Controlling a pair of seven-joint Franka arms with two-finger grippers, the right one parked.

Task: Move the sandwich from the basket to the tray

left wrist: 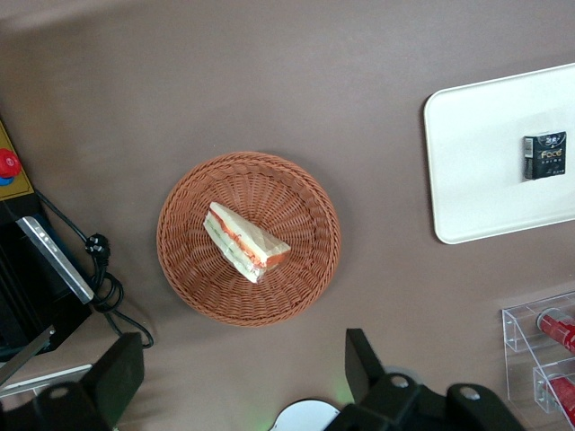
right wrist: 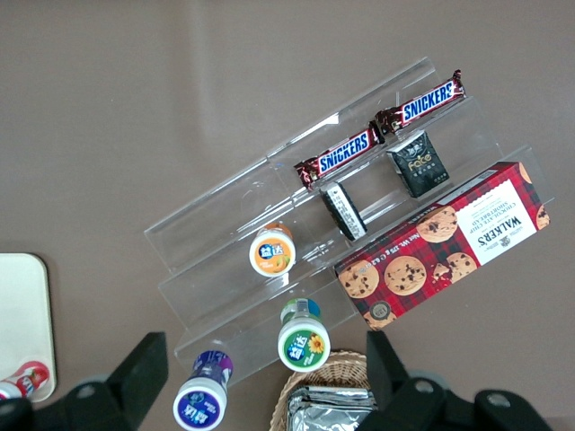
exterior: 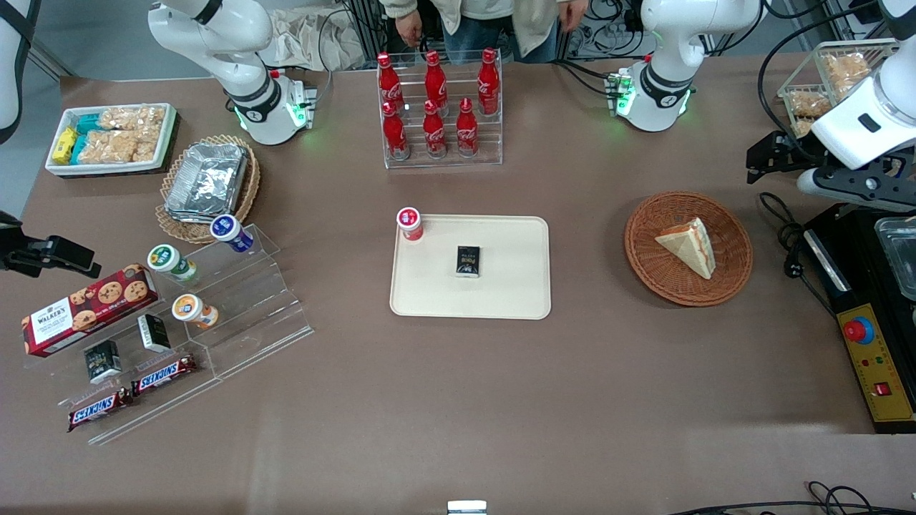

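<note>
— What's down at the parked arm's end, farthest off from the gripper (exterior: 760,163)?

— A white box of packaged snacks (exterior: 111,139), a pale wicker basket of foil trays (exterior: 207,182), and nearer the front camera a clear stepped stand (exterior: 243,315) with little tubs, a biscuit box and two Snickers bars. All of it is well apart from the gripper.

— And coming along the table toward it?

— A clear rack of red cola bottles (exterior: 438,107), about as deep on the table as the gripper itself. Nearer the front camera than the rack lies the cream tray (exterior: 515,286), flat on the table. A small black packet (exterior: 469,261) lies on it, and a red-capped tub (exterior: 409,223) stands at one of its corners. The tray is well apart from the gripper too.

— The sandwich?

— The sandwich (exterior: 688,247) lies in the reddish-brown basket (exterior: 647,265), roughly in the middle, its orange and green filling showing along the cut edge. The basket sits between the tray and the gripper, a little nearer the front camera than the gripper.

— So the gripper isn't on it?

— No. It hangs in the air above the table near the basket's rim, touching nothing. From the wrist camera its two dark fingers (left wrist: 359,364) stand wide apart, nothing between them, with the whole basket and sandwich in sight below.

— Past the gripper?

— A black and yellow control box (exterior: 874,357) with a red button, at the working arm's end.
</note>
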